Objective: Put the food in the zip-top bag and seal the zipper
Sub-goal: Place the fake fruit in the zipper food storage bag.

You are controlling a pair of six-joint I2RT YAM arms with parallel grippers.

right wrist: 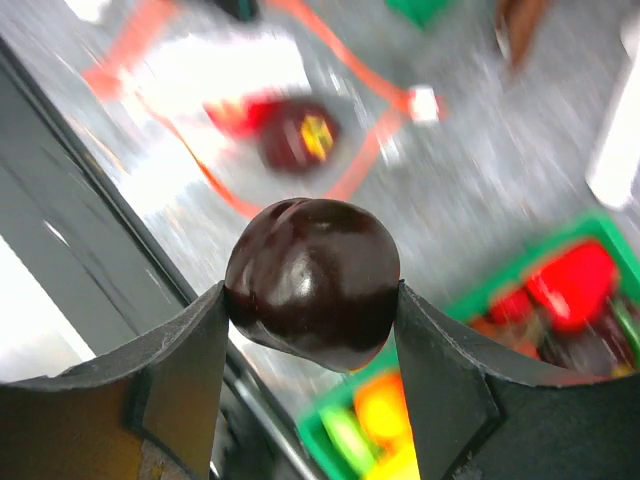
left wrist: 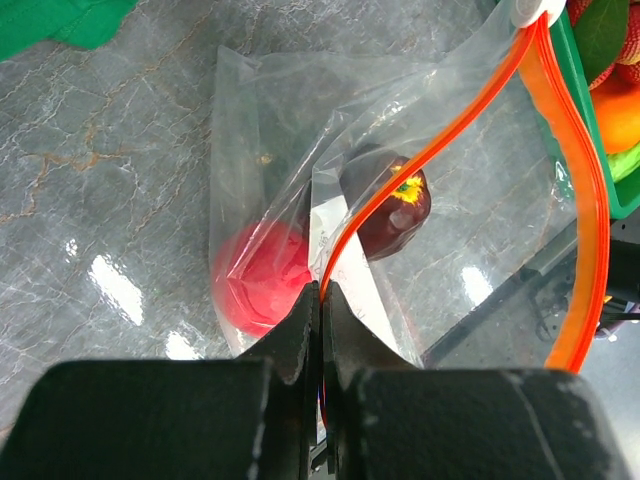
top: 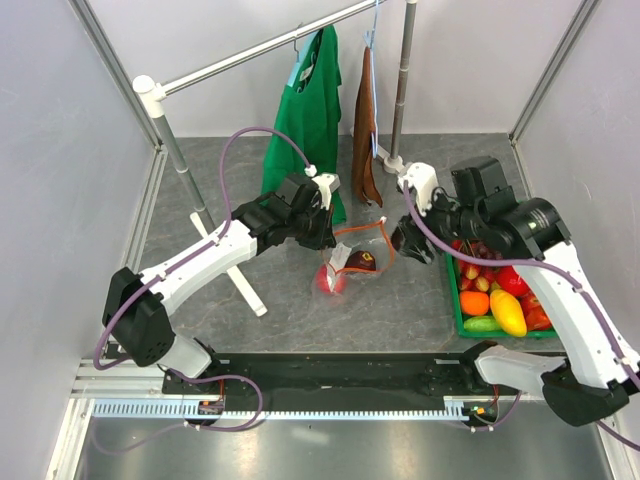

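Observation:
The clear zip-top bag [top: 356, 258] lies on the grey table between the arms, mouth gaping. In it are a red apple [left wrist: 262, 275] and a dark maroon round fruit [left wrist: 400, 205]. My left gripper [left wrist: 325, 290] is shut on the bag's orange-red zipper [left wrist: 440, 140] strip and holds that edge up. A whitish tab [left wrist: 528, 10] ends the strip. My right gripper [right wrist: 311, 290] is shut on a glossy dark purple round fruit [right wrist: 312, 280], hanging right of the bag's mouth [right wrist: 250, 90] and above the table. In the top view the right gripper [top: 412, 245] is between bag and tray.
A green tray [top: 457, 300] with several toy fruits, among them a yellow mango [top: 508, 312], stands at the right. Behind the bag a clothes rail carries a green garment [top: 305, 110] and a brown one [top: 366, 130]. The rail's white foot [top: 245, 285] crosses the table at the left.

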